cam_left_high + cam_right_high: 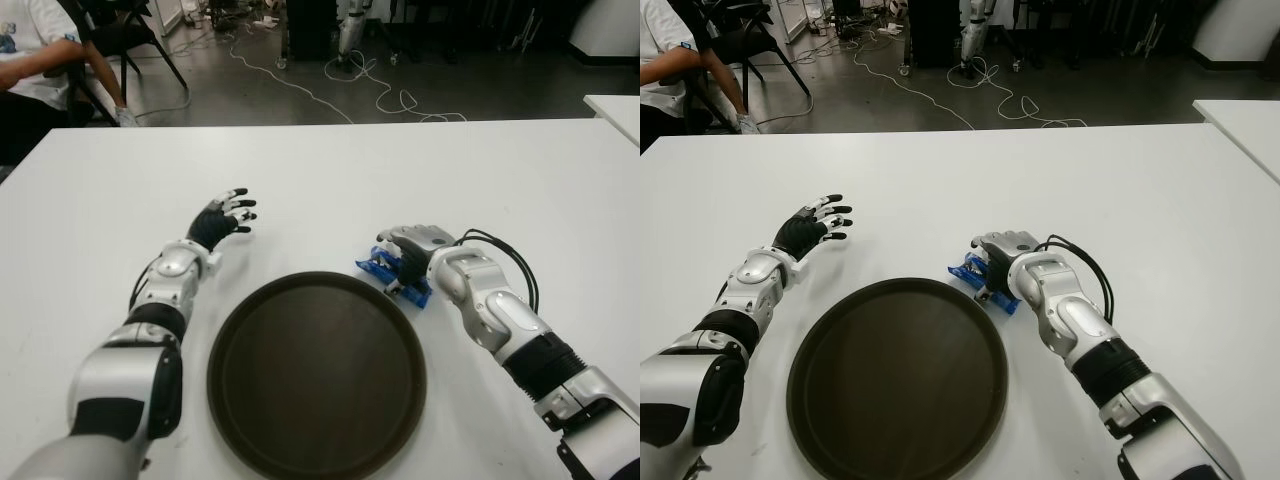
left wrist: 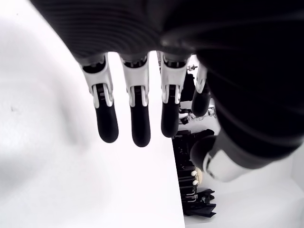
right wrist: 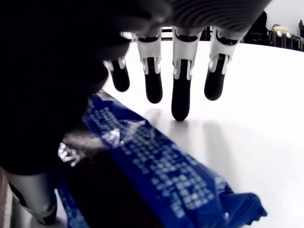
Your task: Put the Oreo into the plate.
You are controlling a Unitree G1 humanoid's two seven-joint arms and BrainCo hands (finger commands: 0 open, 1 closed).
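The crinkly blue foil Oreo packet [image 1: 393,273] is lying on the white table [image 1: 400,170], just off the right rim of the round dark-brown plate [image 1: 316,375]. It's covered from above by the right hand [image 1: 412,252], whose fingers [image 3: 181,92] are stretched straight past it, so nothing looks gripped yet. Its long axis seems angled across the palm. The left hand [image 1: 222,220] shows spread and empty, well apart, beyond the plate's left side, so the right is clearly nearer.

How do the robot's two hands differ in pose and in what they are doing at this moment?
The left hand shows beyond the plate on its left, fingers spread, holding nothing. The right hand sits over the blue Oreo pack at the plate's far right rim, fingers extended, not closed. Both are over the white table.
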